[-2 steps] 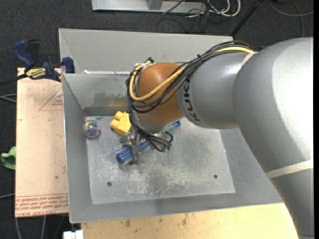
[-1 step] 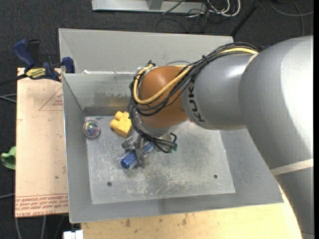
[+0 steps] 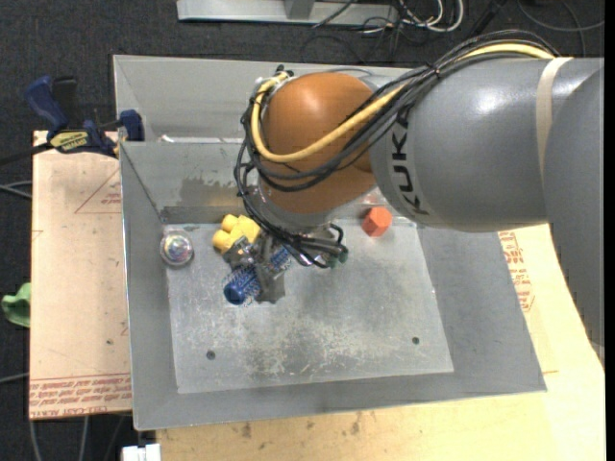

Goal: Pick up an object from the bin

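Though I couldn't tell if my tool (image 3: 265, 269) was apart or together, it stood at the blue ridged piece (image 3: 239, 286) left of centre, and I judged a firm clamp and straight lift were due next.

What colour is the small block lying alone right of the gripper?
Orange. The small block shows best in the camera view.

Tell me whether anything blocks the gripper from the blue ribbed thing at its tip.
Nothing visible does. The gripper is right at the blue ribbed cylinder; the yellow lumpy toy lies close beside, not between.
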You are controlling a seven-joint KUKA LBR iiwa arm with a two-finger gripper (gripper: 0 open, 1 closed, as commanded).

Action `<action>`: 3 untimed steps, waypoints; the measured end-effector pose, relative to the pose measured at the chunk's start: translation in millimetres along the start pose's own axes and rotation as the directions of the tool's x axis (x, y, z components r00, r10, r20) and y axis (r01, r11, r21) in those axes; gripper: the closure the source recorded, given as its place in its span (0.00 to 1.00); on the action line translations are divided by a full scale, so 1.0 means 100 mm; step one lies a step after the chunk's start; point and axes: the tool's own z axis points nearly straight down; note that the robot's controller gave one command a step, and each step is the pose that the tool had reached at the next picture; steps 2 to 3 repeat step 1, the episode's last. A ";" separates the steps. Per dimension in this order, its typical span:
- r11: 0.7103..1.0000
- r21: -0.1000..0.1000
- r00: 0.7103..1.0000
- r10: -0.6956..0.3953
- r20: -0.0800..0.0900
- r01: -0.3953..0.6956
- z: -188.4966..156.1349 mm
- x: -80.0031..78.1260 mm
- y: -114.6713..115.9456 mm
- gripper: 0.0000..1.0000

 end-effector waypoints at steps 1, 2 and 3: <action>1.000 0.001 1.000 0.026 -0.002 -0.026 -0.45 -0.03 -0.01 1.00; 1.000 0.001 1.000 0.026 -0.002 -0.026 -0.45 -0.03 -0.01 1.00; 1.000 0.001 1.000 0.026 -0.002 -0.026 -0.45 -0.03 -0.01 1.00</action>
